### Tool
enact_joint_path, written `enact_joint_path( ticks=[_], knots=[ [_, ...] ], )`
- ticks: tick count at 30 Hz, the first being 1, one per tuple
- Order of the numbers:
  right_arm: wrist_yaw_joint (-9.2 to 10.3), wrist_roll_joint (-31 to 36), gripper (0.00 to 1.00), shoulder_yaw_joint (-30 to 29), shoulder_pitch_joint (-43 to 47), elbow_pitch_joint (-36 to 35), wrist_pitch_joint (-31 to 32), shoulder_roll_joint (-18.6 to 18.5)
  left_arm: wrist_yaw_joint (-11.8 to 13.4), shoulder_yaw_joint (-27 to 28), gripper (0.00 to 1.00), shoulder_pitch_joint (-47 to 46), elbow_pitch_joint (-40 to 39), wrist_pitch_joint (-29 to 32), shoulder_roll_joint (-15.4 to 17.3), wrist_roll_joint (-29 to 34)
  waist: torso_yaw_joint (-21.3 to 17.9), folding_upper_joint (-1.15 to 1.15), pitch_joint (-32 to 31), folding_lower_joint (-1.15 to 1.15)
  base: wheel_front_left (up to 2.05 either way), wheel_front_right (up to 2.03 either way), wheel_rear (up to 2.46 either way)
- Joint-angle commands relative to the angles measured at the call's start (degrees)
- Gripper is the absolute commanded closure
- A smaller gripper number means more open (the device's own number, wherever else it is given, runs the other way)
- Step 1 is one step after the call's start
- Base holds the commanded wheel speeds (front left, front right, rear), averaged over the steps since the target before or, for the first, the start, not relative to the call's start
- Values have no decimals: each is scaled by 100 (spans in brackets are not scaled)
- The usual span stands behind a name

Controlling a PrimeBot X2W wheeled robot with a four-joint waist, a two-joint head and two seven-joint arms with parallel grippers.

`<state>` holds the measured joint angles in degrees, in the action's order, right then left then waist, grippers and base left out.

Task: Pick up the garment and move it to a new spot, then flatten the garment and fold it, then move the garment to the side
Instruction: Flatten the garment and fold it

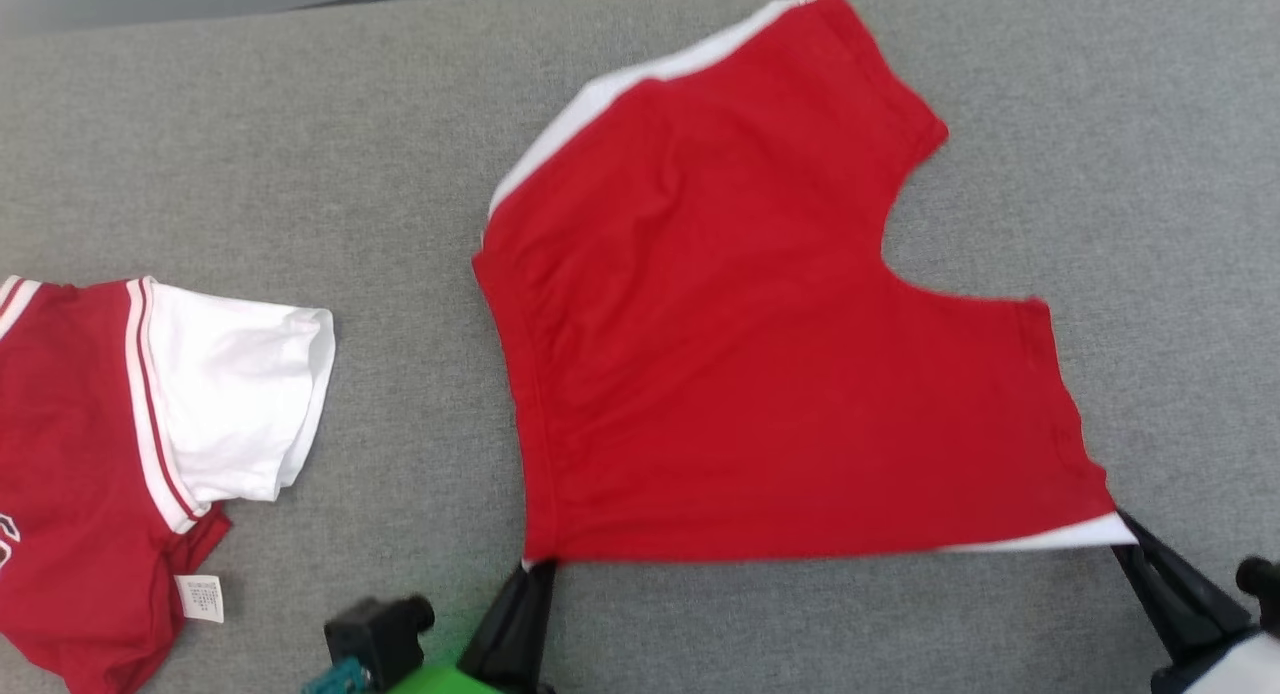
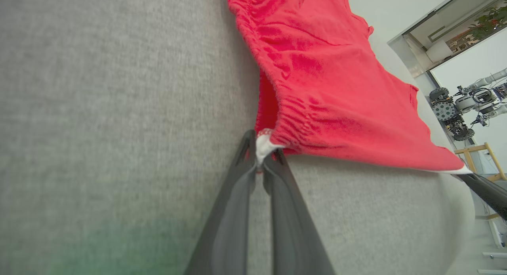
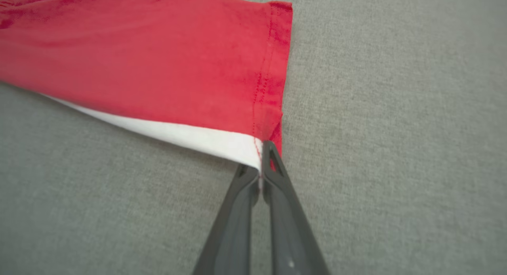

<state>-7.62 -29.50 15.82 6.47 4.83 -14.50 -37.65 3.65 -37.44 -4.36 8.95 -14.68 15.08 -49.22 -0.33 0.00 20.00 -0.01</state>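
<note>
Stretching across nubby grey cloth (image 1: 300,124): soft red jersey shorts (image 1: 750,354), white-edged.

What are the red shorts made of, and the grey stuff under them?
The red shorts look like soft knit cloth, probably cotton, with a matte finish: they pucker at the waistband, sag between the held corners and show stitched hems. The grey surface looks like woven upholstery fabric, matte and slightly fuzzy, with a fine flecked weave.
</note>
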Motion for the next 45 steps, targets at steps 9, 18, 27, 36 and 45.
enact_joint_path(
  ticks=[9,18,27,36,45],
  knots=[
    [22,28,100,-850,315,-1368,1022,-436,502,168,100,384,-1704,693,414,-400,377,0,-127,1,0,0,0],
    [15,-453,100,335,-2406,-1386,2214,-1462,737,106,100,-1209,-1612,1651,-20,-464,1049,0,640,1,0,0,0],
    [15,-956,100,1331,-4482,-431,2798,-1972,587,-110,100,-2503,-928,2093,-414,-221,1544,0,1021,1,0,0,0],
    [15,-1294,100,2358,-5870,370,3158,-1949,464,-151,100,-2980,-250,2122,-708,-307,1704,0,1129,1,0,0,0],
    [15,-1505,100,3034,-6722,806,3086,-1938,358,-215,100,-3267,-1,2059,-889,-278,1760,0,1185,1,0,0,0]
  ],
)
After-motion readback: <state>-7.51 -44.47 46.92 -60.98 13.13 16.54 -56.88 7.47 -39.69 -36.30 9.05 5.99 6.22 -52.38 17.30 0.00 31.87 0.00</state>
